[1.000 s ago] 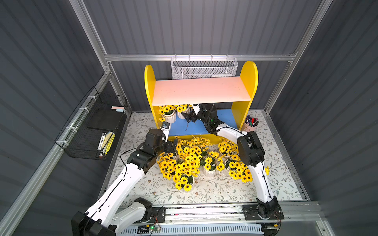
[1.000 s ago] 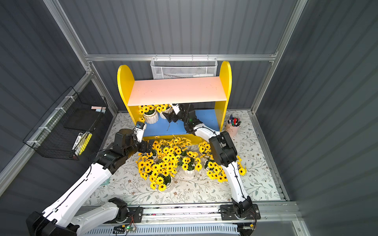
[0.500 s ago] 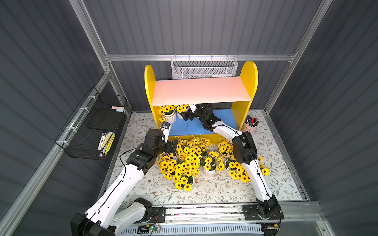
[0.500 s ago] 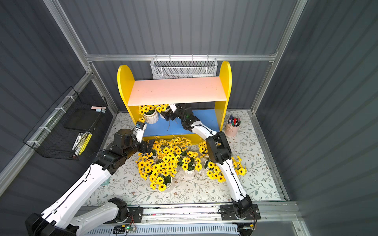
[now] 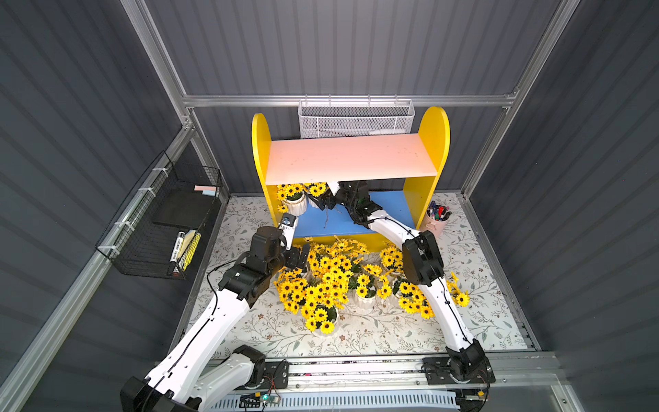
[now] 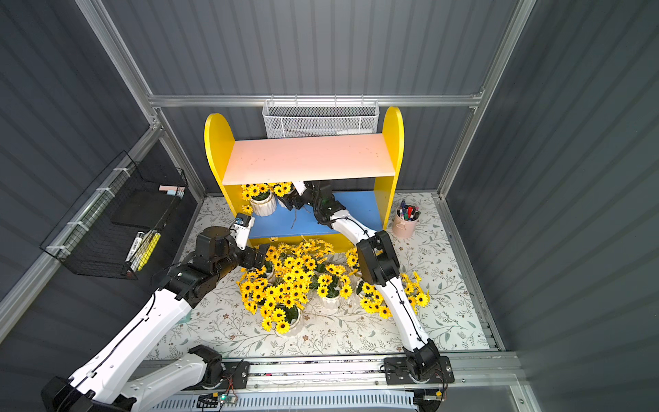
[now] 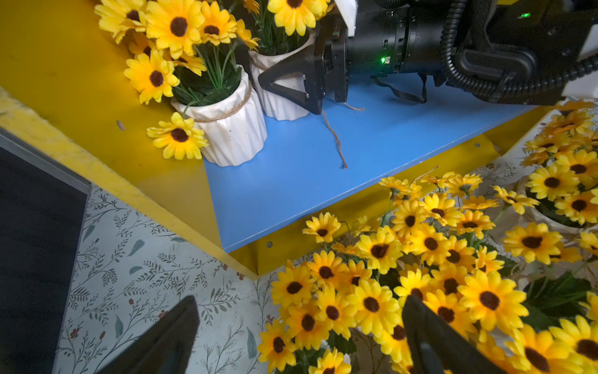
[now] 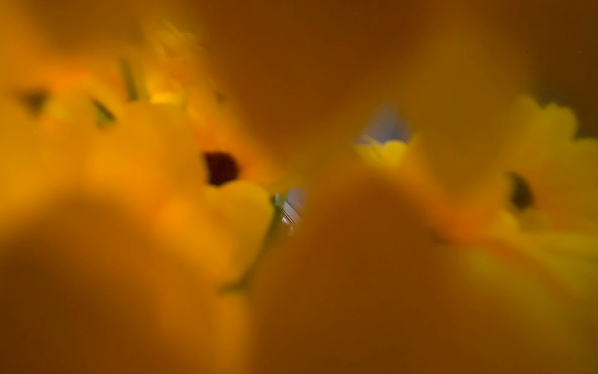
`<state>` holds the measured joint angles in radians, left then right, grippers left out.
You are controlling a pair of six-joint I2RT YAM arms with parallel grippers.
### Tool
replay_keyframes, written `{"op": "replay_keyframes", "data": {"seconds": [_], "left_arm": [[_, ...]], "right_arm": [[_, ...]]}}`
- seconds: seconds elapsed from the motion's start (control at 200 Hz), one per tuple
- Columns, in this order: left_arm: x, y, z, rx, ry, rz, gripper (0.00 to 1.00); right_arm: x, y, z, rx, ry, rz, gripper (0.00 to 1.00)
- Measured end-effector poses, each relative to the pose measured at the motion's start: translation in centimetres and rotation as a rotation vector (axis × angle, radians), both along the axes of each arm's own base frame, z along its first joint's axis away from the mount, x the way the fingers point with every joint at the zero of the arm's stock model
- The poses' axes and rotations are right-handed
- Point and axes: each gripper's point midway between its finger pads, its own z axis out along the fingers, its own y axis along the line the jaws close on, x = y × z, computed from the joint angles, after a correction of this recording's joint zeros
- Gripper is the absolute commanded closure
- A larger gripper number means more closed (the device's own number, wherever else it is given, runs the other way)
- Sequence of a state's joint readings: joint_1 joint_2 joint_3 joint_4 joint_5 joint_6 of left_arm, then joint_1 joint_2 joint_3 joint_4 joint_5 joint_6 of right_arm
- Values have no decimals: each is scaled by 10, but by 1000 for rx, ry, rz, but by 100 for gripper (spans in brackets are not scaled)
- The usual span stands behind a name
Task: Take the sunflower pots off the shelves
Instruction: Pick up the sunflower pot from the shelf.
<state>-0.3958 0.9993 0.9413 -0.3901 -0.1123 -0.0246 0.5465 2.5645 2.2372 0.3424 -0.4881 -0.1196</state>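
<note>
Change since a second ago: right gripper point(image 5: 322, 203) has been carried toward 9 o'clock along the blue board point(image 7: 307, 181), up to the inner pot point(image 7: 281, 103). The left arm is found unmoved.
Writing: print is seen on a marker point(image 5: 176, 246) in the black wire basket point(image 5: 149, 228) at 9 o'clock, too small to be read.
Shelves point(image 5: 262, 153): smooth painted wood with yellow round-topped sides, a pale pink board point(image 5: 349, 160) above and the blue board below. They are set at 12 o'clock on the floral mat point(image 7: 145, 275).
Pots on shelf: corner pot point(image 7: 229, 136) and inner pot are white, glazed and faceted, bound with twine at the rim and filled with fabric sunflowers. Both are stood upright, just beside each other, at the blue board's 9 o'clock end.
Pots on the mat point(image 5: 328, 281): clustered at 6 o'clock of the shelves.
Twine strand point(image 7: 333, 136): laid loose on the blue board, running out from under the right gripper.
Right gripper fingers: one black triangular finger point(image 7: 291, 84) is seen against the inner pot's near wall. The other is hidden, so the grip cannot be told. The right wrist view is filled by blurred petals.
Left gripper point(image 7: 299, 301): fingers point(image 7: 168, 336) are held wide apart above the mat's flowers at 7 o'clock.
Other: pink cup point(image 5: 437, 223) of pens at 2 o'clock; white mesh basket point(image 5: 356, 123) at 12 o'clock behind the shelves.
</note>
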Motion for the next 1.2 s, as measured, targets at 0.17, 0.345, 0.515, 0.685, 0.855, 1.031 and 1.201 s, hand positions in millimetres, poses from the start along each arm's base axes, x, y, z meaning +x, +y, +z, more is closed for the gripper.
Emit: {"op": "replay_keyframes", "data": {"seconds": [0.17, 0.345, 0.515, 0.685, 0.855, 1.031, 1.201], "left_arm": [[-1, 0, 1, 1, -4, -1, 1], [-1, 1, 3, -2, -12, -1, 1], [-1, 0, 7, -9, -27, -2, 1], [0, -2, 8, -17, -32, -11, 1], [0, -4, 9, -24, -33, -22, 0], [-1, -7, 10, -34, -33, -37, 1], [-2, -10, 10, -42, -32, -50, 1]], "right_arm": [[-2, 0, -1, 9, -6, 1, 32], [-9, -2, 0, 11, -6, 6, 90], [-27, -10, 0, 4, 7, 8, 100], [-44, -22, 2, 2, 19, -20, 100], [-59, -39, 3, 16, 21, -70, 100], [-72, -60, 4, 25, -2, -142, 100], [-82, -77, 13, 20, -25, -207, 100]]}}
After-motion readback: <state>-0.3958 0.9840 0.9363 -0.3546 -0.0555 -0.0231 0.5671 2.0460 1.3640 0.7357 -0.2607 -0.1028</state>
